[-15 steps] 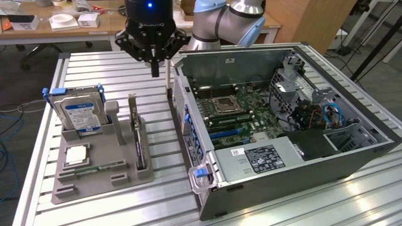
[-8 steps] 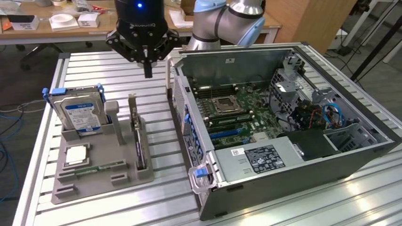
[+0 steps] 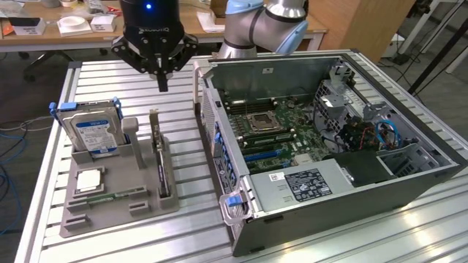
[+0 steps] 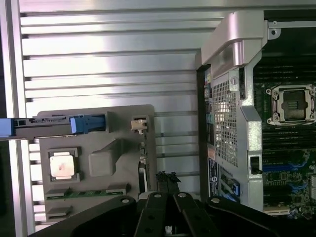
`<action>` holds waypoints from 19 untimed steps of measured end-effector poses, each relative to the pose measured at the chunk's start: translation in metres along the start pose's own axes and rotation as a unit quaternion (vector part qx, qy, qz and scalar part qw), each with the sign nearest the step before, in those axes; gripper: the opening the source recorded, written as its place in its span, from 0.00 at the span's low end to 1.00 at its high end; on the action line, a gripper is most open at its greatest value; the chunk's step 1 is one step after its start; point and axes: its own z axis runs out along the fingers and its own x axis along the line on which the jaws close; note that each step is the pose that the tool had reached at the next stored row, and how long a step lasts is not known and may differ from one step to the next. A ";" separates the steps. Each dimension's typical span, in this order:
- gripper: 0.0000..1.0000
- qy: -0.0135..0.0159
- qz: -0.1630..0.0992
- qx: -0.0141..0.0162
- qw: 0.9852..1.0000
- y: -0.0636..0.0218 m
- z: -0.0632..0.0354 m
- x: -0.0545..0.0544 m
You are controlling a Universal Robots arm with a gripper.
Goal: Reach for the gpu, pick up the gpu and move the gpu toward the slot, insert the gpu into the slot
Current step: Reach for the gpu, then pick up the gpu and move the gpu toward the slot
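Jaws on your gripper (image 3: pixel 162 82) are pressed together with nothing between them, above the slatted table (image 3: pixel 183 235). Your gpu (image 3: pixel 159 159) stands on edge in the grey holder (image 3: pixel 109 211), between the hard drive (image 3: pixel 91 134) and the open computer case (image 3: pixel 351 213).

Slatted metal table (image 3: pixel 168 241) bears a grey holder (image 3: pixel 117 212) and open computer case (image 3: pixel 351 213)

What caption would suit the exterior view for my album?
Shut gripper hovers near the gpu, which stands on edge in a gray holder beside the open computer case.
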 end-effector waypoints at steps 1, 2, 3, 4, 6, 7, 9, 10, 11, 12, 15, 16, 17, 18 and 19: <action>0.11 0.000 0.000 0.000 1.000 -0.0002 0.0000 0.002; 0.11 0.000 0.000 0.000 1.000 -0.0003 0.0000 0.004; 0.11 0.000 0.000 0.000 1.000 -0.0005 -0.0001 0.006; 0.11 0.000 0.000 0.000 1.000 -0.0006 -0.0001 0.008; 0.11 0.000 0.000 0.000 1.000 -0.0010 -0.0001 0.013; 0.11 0.000 0.000 0.000 1.000 -0.0012 -0.0001 0.015; 0.11 0.000 0.000 0.000 1.000 -0.0015 -0.0002 0.020; 0.11 0.000 0.000 0.000 1.000 -0.0017 -0.0003 0.022; 0.11 0.000 0.000 0.000 1.000 -0.0018 -0.0003 0.024; 0.11 0.000 0.000 0.000 1.000 -0.0020 -0.0003 0.025; 0.11 0.000 0.000 0.000 1.000 -0.0020 -0.0003 0.026; 0.11 0.000 0.000 0.000 1.000 -0.0020 -0.0003 0.026; 0.11 0.000 0.000 0.000 1.000 -0.0020 -0.0003 0.026; 0.11 0.000 0.000 0.000 1.000 -0.0020 -0.0003 0.026; 0.11 0.000 0.000 0.000 1.000 -0.0020 -0.0003 0.026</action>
